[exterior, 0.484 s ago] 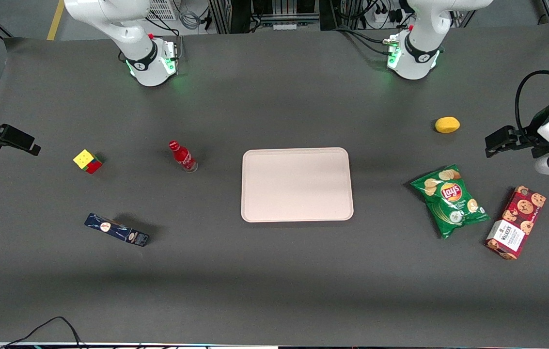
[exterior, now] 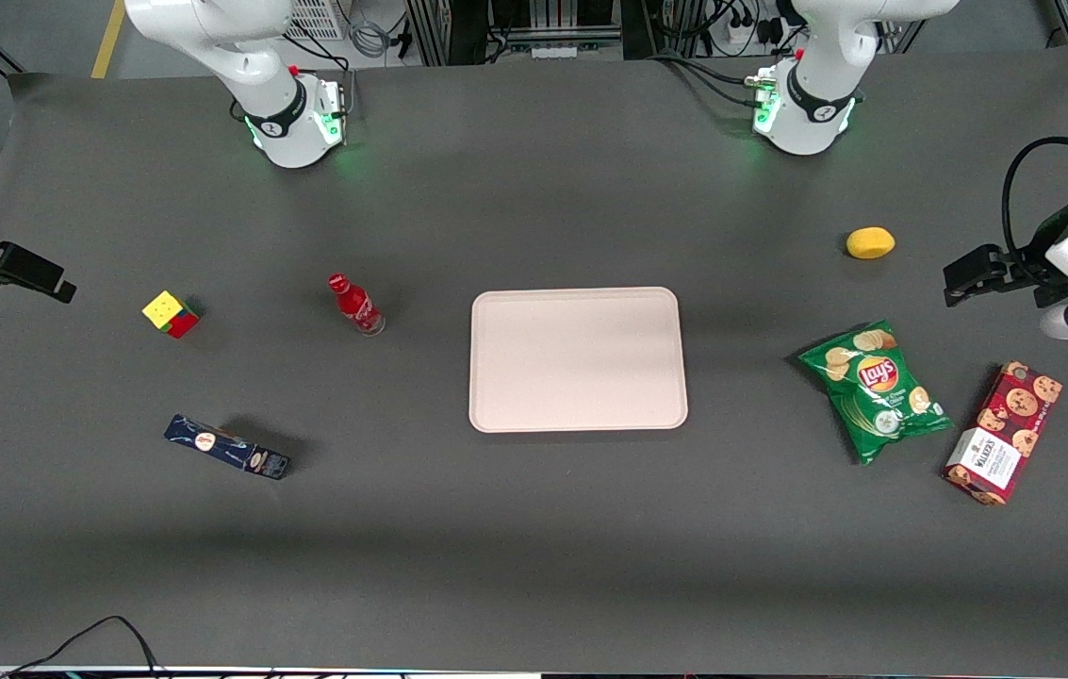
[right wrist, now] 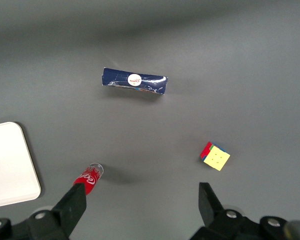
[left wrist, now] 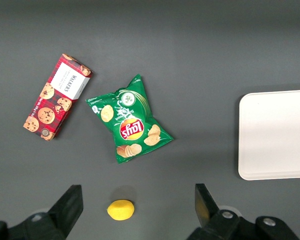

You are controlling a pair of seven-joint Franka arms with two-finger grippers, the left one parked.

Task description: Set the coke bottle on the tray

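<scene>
The coke bottle is a small red bottle with a red cap, standing upright on the dark table beside the tray, toward the working arm's end. The tray is a large pale pinkish-beige rectangle with nothing on it. My gripper hangs at the working arm's end of the table, well apart from the bottle, with the colour cube between them. In the right wrist view the gripper is open with nothing between its fingers. The coke bottle shows just past one fingertip, and a corner of the tray is visible.
A colour cube and a dark blue box lie toward the working arm's end. A lemon, a green chips bag and a cookie box lie toward the parked arm's end.
My gripper has not moved. The bottle, the tray and the other objects have not moved.
</scene>
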